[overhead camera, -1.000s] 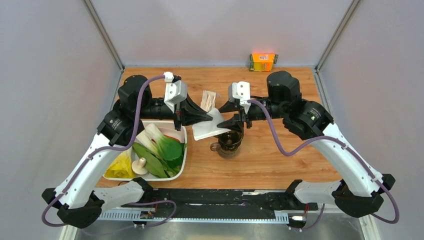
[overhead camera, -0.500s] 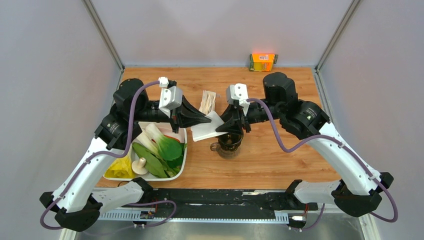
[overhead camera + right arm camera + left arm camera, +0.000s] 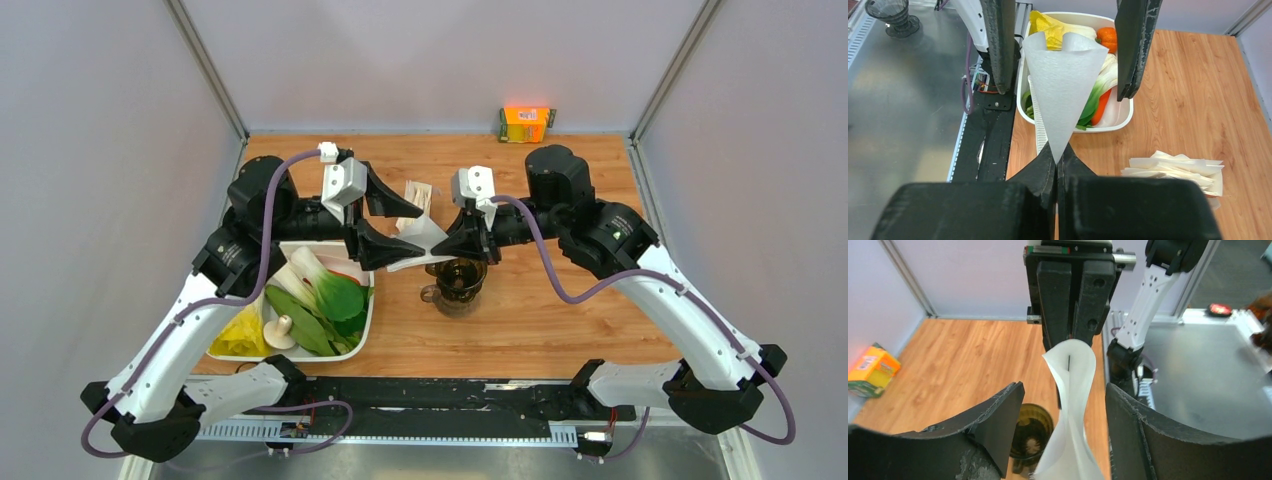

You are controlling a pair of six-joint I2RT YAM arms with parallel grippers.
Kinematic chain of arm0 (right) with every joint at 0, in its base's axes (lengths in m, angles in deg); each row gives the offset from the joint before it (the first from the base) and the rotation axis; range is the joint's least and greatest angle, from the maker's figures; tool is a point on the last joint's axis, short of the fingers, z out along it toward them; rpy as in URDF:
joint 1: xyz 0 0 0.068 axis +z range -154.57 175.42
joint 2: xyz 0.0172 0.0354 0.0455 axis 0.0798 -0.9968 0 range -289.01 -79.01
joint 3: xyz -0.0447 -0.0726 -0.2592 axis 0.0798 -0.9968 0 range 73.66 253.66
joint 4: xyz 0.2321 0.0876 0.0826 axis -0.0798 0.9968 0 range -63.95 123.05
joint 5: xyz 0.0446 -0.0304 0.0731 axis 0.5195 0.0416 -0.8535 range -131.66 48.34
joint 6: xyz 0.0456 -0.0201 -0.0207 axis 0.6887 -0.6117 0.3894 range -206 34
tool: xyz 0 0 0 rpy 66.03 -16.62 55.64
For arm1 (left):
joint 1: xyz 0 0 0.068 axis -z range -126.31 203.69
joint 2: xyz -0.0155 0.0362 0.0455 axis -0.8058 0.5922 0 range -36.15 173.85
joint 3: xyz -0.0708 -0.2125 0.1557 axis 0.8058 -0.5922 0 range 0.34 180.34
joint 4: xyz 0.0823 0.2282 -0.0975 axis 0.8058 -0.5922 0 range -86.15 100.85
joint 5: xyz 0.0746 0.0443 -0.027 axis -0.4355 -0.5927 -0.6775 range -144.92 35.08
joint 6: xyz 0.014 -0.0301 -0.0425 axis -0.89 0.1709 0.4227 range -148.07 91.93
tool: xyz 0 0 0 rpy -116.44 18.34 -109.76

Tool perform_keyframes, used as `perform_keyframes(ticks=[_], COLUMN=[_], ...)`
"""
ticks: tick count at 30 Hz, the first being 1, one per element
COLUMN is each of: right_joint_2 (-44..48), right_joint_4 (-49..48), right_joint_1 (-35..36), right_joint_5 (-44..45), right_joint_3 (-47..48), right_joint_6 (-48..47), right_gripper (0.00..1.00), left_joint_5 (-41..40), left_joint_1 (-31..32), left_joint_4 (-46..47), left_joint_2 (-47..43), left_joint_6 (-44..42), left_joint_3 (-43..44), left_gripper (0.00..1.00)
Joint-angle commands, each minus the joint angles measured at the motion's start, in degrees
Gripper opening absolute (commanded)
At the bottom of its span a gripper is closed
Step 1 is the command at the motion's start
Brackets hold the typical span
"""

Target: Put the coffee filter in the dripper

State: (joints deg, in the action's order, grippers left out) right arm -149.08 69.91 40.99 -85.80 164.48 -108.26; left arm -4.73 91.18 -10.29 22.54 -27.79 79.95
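The coffee filter point(image 3: 426, 237), a white paper cone, hangs in the air between the two grippers, just above and left of the dripper point(image 3: 460, 279), a dark brown see-through cup on the wooden table. My right gripper point(image 3: 445, 245) is shut on the cone's pointed tip point(image 3: 1055, 159). The cone's wide mouth point(image 3: 1063, 75) points toward the left arm. My left gripper point(image 3: 412, 232) stands open, its fingers point(image 3: 998, 425) on either side of the filter point(image 3: 1070, 385) without touching it. Below in the left wrist view sits the dripper point(image 3: 1030, 435).
A white tray point(image 3: 366, 318) of vegetables sits under the left arm. A packet of paper filters point(image 3: 417, 197) lies behind the grippers. An orange box point(image 3: 526, 123) stands at the back wall. A glass jug point(image 3: 892, 15) stands on the metal surface off the table.
The left gripper has opened and let go of the filter. The right gripper has shut on the filter's tip. The filter is still about where it was.
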Motion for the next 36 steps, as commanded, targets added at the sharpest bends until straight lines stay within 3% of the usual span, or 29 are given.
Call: perform_keyframes(ticks=[1, 4, 7, 9, 10, 11, 12, 13, 15, 16, 18, 19, 22, 24, 26, 27, 28, 29, 30, 34, 36], right_joint_2=[1.36, 1.59, 1.83, 1.77, 1.84, 1.92, 2.09, 2.38, 3.07, 3.35, 3.67, 3.65, 3.15, 2.79, 2.57, 2.63, 2.77, 3.01, 3.32, 5.81, 7.46], right_joint_4=[-2.99, -3.88, -4.45, -4.65, -4.63, -4.61, -4.51, -4.53, -4.57, -4.50, -4.39, -4.39, -4.37, -4.34, -4.33, -4.34, -4.39, -4.51, -4.58, -6.79, -9.17], right_joint_1=[-0.08, -0.10, -0.09, -0.11, -0.09, -0.06, -0.06, -0.09, -0.09, -0.12, -0.11, -0.10, -0.08, -0.11, -0.09, -0.12, -0.11, -0.14, -0.24, -0.90, -0.91], right_joint_5=[2.38, 4.64, 5.03, 4.76, 4.61, 4.43, 4.27, 4.18, 3.88, 3.65, 2.69, 2.20, 1.34, 1.02, 1.11, 1.27, 1.65, 2.18, 2.84, 3.66, 3.58], right_joint_3=[-0.53, -1.06, -1.08, -1.13, -1.20, -1.38, -1.60, -1.94, -2.73, -3.01, -3.26, -3.16, -2.59, -2.56, -2.77, -2.93, -3.08, -3.18, -3.23, -5.07, -6.98], right_joint_6=[-1.06, -1.11, -0.88, -0.60, -0.55, -0.40, -0.35, -0.33, -0.05, 0.29, 0.88, 1.05, 1.23, 0.98, 0.78, 0.47, 0.28, 0.08, -0.15, -1.60, -1.62], right_gripper=[0.00, 0.00, 0.00, 0.00, 0.00, 0.00, 0.00, 0.00, 0.00, 0.06, 0.37, 0.41, 0.32, 0.06, 0.00, 0.00, 0.00, 0.00, 0.00, 0.00, 0.00], left_joint_5=[0.11, 1.37, -1.00, -1.40, -1.12, -0.92, -0.50, -0.39, 0.17, 0.72, 2.26, 3.10, 6.70, 7.72, 6.80, 5.45, 4.74, 3.99, 3.97, 9.37, 11.31], left_joint_1=[-0.05, 0.06, 0.75, 1.32, 1.47, 1.51, 1.50, 1.52, 1.53, 1.53, 1.53, 1.53, 1.53, 1.53, 1.51, 1.47, 1.21, 0.71, -1.23, -13.67, -18.04], left_joint_4=[6.16, 13.89, 17.19, 18.75, 20.00, 20.60, 21.66, 22.37, 22.92, 23.09, 22.40, 20.69, 15.43, 11.97, 10.51, 8.99, 8.08, 6.65, 6.79, 18.55, 18.93], left_joint_2=[1.58, 2.43, 2.51, 2.71, 2.91, 2.95, 3.01, 2.88, 2.39, 1.97, 2.14, 2.31, 4.10, 4.96, 4.95, 4.72, 4.52, 3.95, 3.57, -1.09, -3.42], left_joint_6=[12.04, 21.33, 25.40, 26.38, 26.72, 27.50, 27.77, 27.52, 26.65, 26.33, 25.08, 23.62, 20.10, 16.99, 15.83, 15.25, 14.51, 14.45, 15.58, 27.56, 28.53], left_joint_3=[-0.84, -2.33, -3.65, -3.97, -4.09, -4.35, -4.54, -4.86, -5.43, -5.61, -5.76, -5.21, -2.46, -0.72, 0.27, 0.72, 1.75, 2.07, 2.00, -3.83, -5.85], left_gripper=[0.72, 0.72, 0.72, 0.67, 0.56, 0.36, 0.26, 0.11, 0.01, 0.01, 0.00, 0.00, 0.00, 0.00, 0.11, 0.29, 0.40, 0.63, 0.72, 0.76, 0.76])
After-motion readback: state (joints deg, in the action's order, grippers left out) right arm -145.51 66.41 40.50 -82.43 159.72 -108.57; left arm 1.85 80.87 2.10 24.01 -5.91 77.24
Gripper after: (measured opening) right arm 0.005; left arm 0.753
